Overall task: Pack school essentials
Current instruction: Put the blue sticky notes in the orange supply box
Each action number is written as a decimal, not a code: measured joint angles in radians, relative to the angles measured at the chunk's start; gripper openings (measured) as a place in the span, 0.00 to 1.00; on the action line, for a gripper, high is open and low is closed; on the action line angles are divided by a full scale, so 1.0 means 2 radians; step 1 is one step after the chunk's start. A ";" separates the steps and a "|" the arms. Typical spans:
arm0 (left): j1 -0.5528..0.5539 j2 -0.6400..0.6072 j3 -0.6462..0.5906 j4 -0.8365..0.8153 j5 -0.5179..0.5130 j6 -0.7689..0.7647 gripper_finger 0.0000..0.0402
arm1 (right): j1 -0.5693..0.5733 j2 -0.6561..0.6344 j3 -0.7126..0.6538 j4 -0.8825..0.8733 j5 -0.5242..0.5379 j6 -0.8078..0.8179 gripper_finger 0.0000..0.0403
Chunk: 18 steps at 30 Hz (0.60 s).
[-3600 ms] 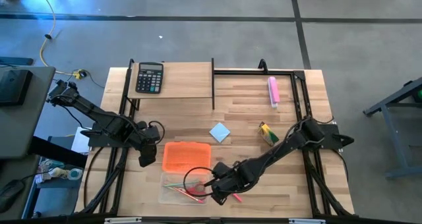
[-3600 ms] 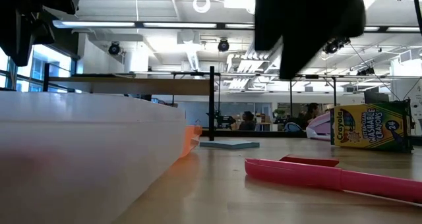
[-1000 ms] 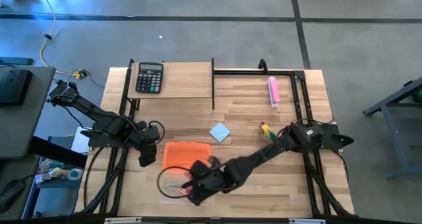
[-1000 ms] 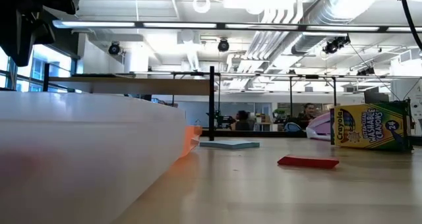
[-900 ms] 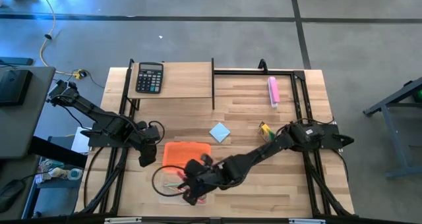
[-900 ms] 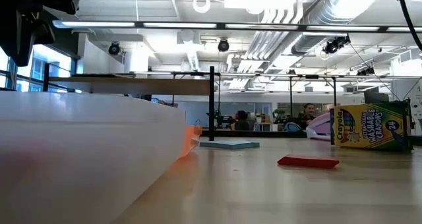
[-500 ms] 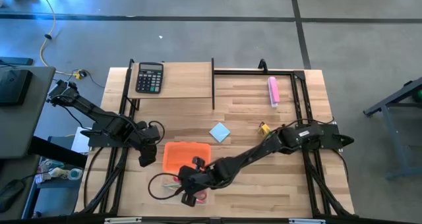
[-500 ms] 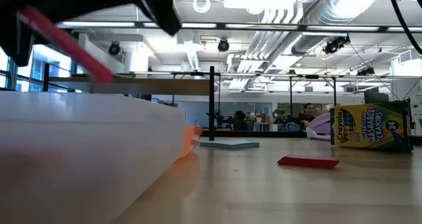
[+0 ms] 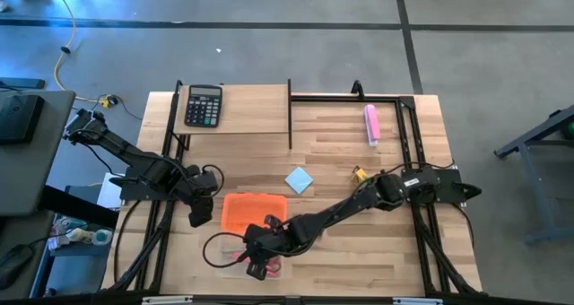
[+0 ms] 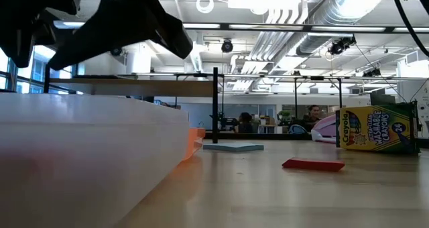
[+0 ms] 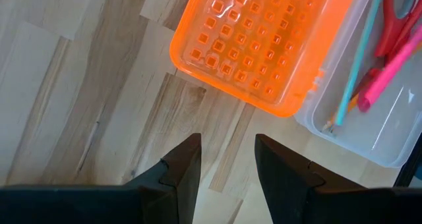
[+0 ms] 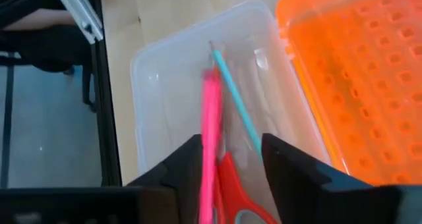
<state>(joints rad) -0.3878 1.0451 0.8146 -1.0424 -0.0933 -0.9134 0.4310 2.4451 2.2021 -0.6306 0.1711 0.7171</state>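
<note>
My right gripper [image 12: 231, 168] hangs open over the clear box [image 9: 235, 258], fingers slanting down. Below and between its fingers a pink pen [image 12: 211, 132] shows blurred in the box, beside a teal pencil [image 12: 234, 99] and red scissors [image 12: 232, 184]. The orange lid [image 9: 254, 211] lies against the box's far side. My left gripper [image 11: 227, 161] waits open above bare table by the lid's left edge. On the table lie the blue notepad [image 9: 300, 180], the red eraser [image 10: 313, 164] and the crayon box [image 10: 379, 129].
A black calculator [image 9: 203, 106] lies on the raised shelf at the far left. A pink bar [image 9: 371, 124] lies at the far right. A black frame [image 9: 290, 112] edges the table's far part. Bare wood shows right of the clear box.
My right gripper has moved a little toward the table's left edge, over the clear box. Half a second ago the pink pen stuck out slanting from it above the box; now the pen is gone from the low view and shows inside the box.
</note>
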 joint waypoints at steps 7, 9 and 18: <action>0.000 0.000 0.000 0.000 0.000 0.000 0.33 | -0.003 -0.022 0.000 -0.031 -0.011 0.001 0.44; 0.000 0.000 0.000 0.000 0.000 0.000 0.33 | -0.003 -0.032 0.001 -0.043 -0.001 0.000 0.44; 0.001 0.000 0.000 0.000 -0.001 0.000 0.46 | -0.002 -0.089 0.001 -0.125 0.069 0.003 0.44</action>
<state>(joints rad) -0.3862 1.0451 0.8146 -1.0428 -0.0950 -0.9142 0.4271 2.2673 2.2036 -0.8796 0.3096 0.7233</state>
